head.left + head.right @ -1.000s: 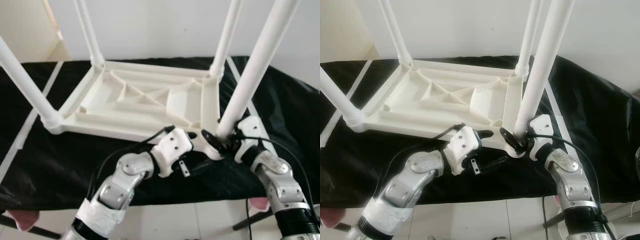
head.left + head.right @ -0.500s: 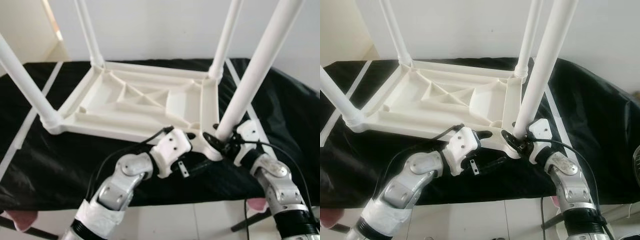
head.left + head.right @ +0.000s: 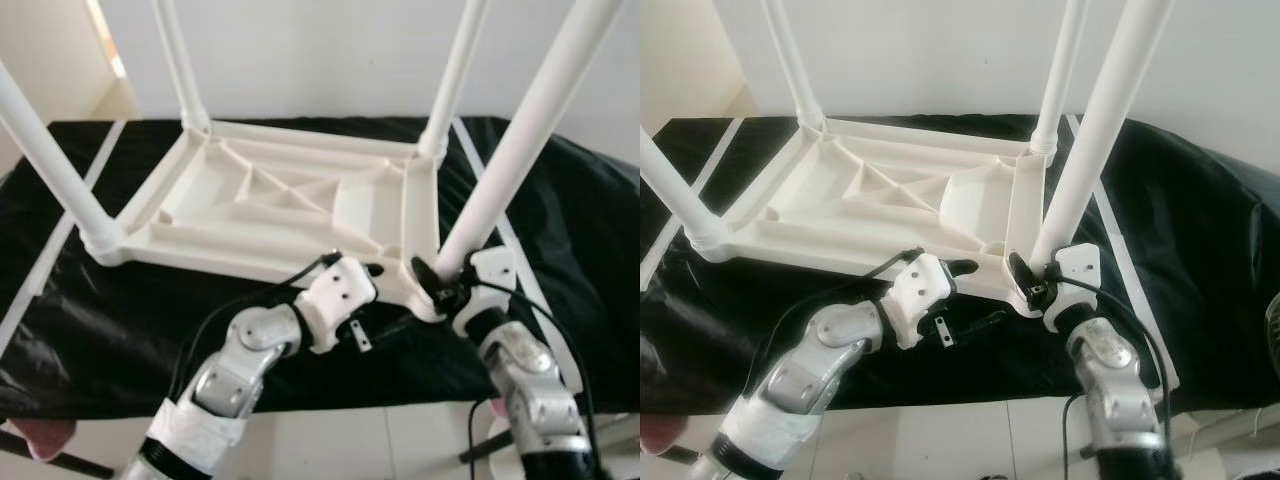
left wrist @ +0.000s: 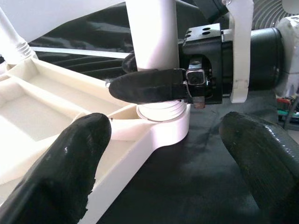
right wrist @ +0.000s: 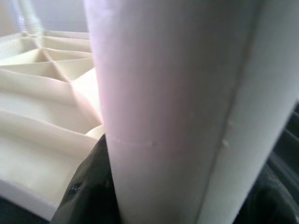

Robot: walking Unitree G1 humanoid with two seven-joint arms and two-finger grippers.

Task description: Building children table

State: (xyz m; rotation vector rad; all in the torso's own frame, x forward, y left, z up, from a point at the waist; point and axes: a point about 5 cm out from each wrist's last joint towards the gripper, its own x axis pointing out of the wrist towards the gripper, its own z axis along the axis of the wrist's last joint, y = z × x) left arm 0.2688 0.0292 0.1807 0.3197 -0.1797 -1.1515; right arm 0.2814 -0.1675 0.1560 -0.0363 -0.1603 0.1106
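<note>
A white plastic children's table [image 3: 280, 200] lies upside down on a black-covered surface, its legs pointing up. My right gripper [image 3: 440, 280] is shut on the base of the near right leg [image 3: 510, 160], just above its socket at the table's corner. In the right wrist view the leg [image 5: 177, 93] is close up, with a black finger [image 5: 86, 191] against it. My left gripper [image 3: 393, 298] is open at the same corner, low against the frame's edge. In the left wrist view its fingers [image 4: 60, 168] stand wide apart on either side of the corner socket [image 4: 163, 121], holding nothing.
The black cover [image 3: 100, 320] carries white tape stripes [image 3: 60, 250] and ends at a front edge near my arms, with white floor tiles [image 3: 350, 440] below. Three other legs rise at the far corners and near left [image 3: 50, 150]. A pale wall stands behind.
My right forearm has swung inward to the left, with the gripper still clamped on the leg's base. The left arm has barely moved.
</note>
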